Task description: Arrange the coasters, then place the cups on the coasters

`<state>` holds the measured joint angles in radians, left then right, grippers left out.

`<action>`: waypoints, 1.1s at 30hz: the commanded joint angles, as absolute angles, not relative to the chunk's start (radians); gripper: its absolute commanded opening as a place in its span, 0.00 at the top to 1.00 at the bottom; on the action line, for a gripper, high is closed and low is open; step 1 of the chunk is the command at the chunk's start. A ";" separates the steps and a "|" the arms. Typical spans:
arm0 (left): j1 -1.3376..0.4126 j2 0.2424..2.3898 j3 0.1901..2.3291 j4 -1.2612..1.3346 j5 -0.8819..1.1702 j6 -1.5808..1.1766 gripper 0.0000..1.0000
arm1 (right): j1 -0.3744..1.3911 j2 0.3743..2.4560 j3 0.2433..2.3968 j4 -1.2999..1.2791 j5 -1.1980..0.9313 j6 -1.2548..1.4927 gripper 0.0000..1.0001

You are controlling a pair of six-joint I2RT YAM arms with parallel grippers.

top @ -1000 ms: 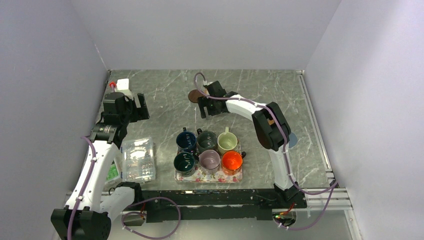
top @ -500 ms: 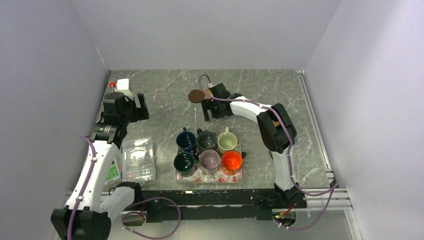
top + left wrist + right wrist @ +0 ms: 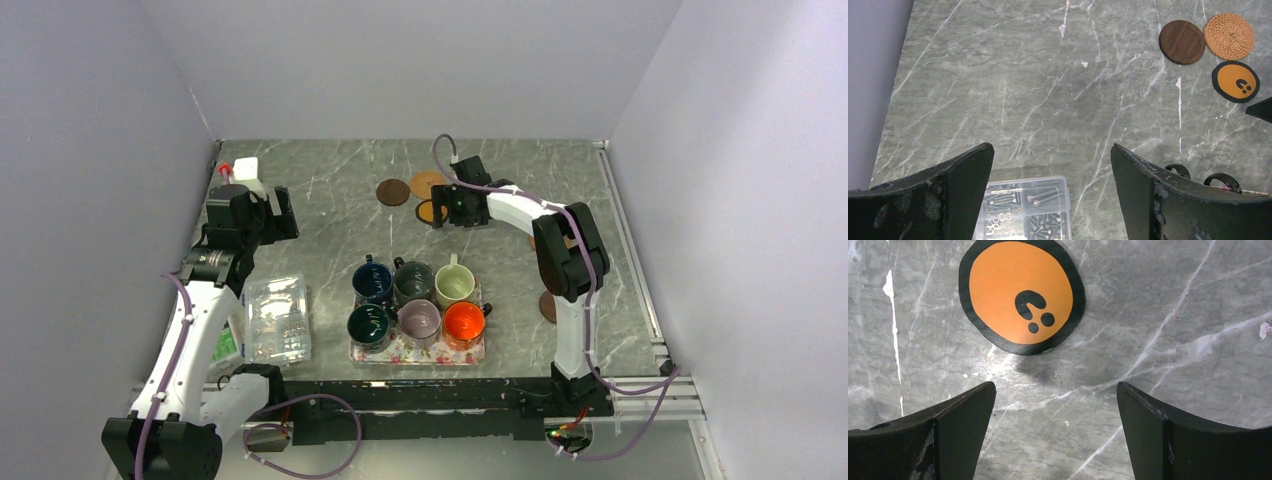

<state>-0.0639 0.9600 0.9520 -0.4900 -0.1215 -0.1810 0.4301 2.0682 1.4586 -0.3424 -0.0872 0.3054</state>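
Observation:
Three coasters lie at the back of the table: dark brown [image 3: 393, 191] [image 3: 1182, 42], tan woven [image 3: 427, 184] [image 3: 1229, 36], and black with an orange face [image 3: 432, 211] [image 3: 1020, 295]. Another brown coaster [image 3: 547, 306] shows beside the right arm. My right gripper [image 3: 447, 212] [image 3: 1055, 387] stands open and empty just right of the orange-faced coaster, apart from it. Several cups stand together on the floral tray [image 3: 415, 352]: navy [image 3: 372, 281], dark green [image 3: 413, 281], cream [image 3: 455, 285], dark green [image 3: 369, 324], mauve [image 3: 419, 320], orange [image 3: 463, 321]. My left gripper [image 3: 280, 215] [image 3: 1052, 150] hangs open and empty at the left.
A clear plastic compartment box [image 3: 275, 318] [image 3: 1025, 207] of screws lies left of the tray. A white bottle with a red cap [image 3: 240, 168] stands in the back left corner. Grey walls close the table on three sides.
My right gripper has swung to the right, away from the dark brown coaster, uncovering the tan and orange-faced coasters; its jaws opened slightly wider. The left arm has not moved.

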 commanded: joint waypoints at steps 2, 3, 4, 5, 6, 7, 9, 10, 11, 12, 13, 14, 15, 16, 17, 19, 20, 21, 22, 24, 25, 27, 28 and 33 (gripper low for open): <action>-0.059 0.950 0.948 -0.458 -0.127 -0.194 0.06 | 0.439 2.101 1.514 -0.319 -0.133 0.284 0.04; -0.058 0.950 0.948 -0.457 -0.126 -0.193 0.06 | 0.439 2.109 1.521 -0.316 -0.136 0.281 0.04; -0.058 0.951 0.948 -0.457 -0.126 -0.195 0.06 | 0.439 2.116 1.527 -0.317 -0.140 0.278 0.05; -0.058 0.951 0.948 -0.457 -0.125 -0.195 0.06 | 0.439 2.127 1.534 -0.316 -0.145 0.277 0.05; -0.058 0.952 0.948 -0.457 -0.126 -0.195 0.06 | 0.439 2.134 1.540 -0.313 -0.152 0.274 0.05; -0.058 0.953 0.948 -0.457 -0.126 -0.195 0.06 | 0.440 2.138 1.543 -0.309 -0.156 0.272 0.05; -0.060 0.952 0.948 -0.457 -0.125 -0.195 0.06 | 0.441 2.148 1.550 -0.303 -0.166 0.268 0.05; -0.059 0.952 0.948 -0.457 -0.124 -0.195 0.06 | 0.442 2.154 1.555 -0.301 -0.170 0.266 0.05; -0.059 0.953 0.948 -0.457 -0.126 -0.194 0.06 | 0.443 2.160 1.561 -0.300 -0.173 0.263 0.05; -0.058 0.951 0.948 -0.457 -0.125 -0.193 0.06 | 0.445 2.169 1.570 -0.303 -0.174 0.258 0.05; -0.058 0.952 0.948 -0.457 -0.124 -0.195 0.06 | 0.445 2.180 1.580 -0.311 -0.173 0.252 0.05; -0.059 0.951 0.948 -0.457 -0.124 -0.195 0.06 | 0.448 2.190 1.591 -0.321 -0.170 0.247 0.05; -0.058 0.952 0.948 -0.457 -0.124 -0.194 0.06 | 0.450 2.198 1.598 -0.326 -0.168 0.243 0.05; -0.059 0.951 0.948 -0.457 -0.124 -0.193 0.06 | 0.453 2.204 1.603 -0.329 -0.167 0.239 0.06; -0.059 0.952 0.948 -0.457 -0.125 -0.192 0.06 | 0.457 2.208 1.606 -0.329 -0.167 0.235 0.06; -0.058 0.953 0.948 -0.457 -0.125 -0.193 0.06 | 0.463 2.214 1.609 -0.329 -0.169 0.232 0.06; -0.059 0.951 0.948 -0.457 -0.124 -0.194 0.06 | 0.466 2.217 1.612 -0.330 -0.169 0.232 0.06; -0.058 0.951 0.948 -0.458 -0.124 -0.193 0.06 | 0.468 2.220 1.614 -0.332 -0.166 0.232 0.06; -0.058 0.952 0.948 -0.457 -0.123 -0.194 0.06 | 0.469 2.224 1.616 -0.333 -0.162 0.233 0.06; -0.059 0.953 0.948 -0.457 -0.122 -0.195 0.06 | 0.472 2.226 1.616 -0.332 -0.162 0.235 0.05; -0.058 0.954 0.948 -0.457 -0.122 -0.195 0.06 | 0.474 2.226 1.618 -0.330 -0.165 0.238 0.06; -0.058 0.953 0.948 -0.458 -0.122 -0.195 0.06 | 0.479 2.226 1.615 -0.323 -0.170 0.245 0.06; -0.059 0.954 0.948 -0.456 -0.121 -0.194 0.06 | 0.480 2.226 1.616 -0.318 -0.170 0.248 0.06; -0.059 0.953 0.948 -0.456 -0.119 -0.195 0.06 | 0.489 2.237 1.636 -0.315 -0.163 0.270 0.06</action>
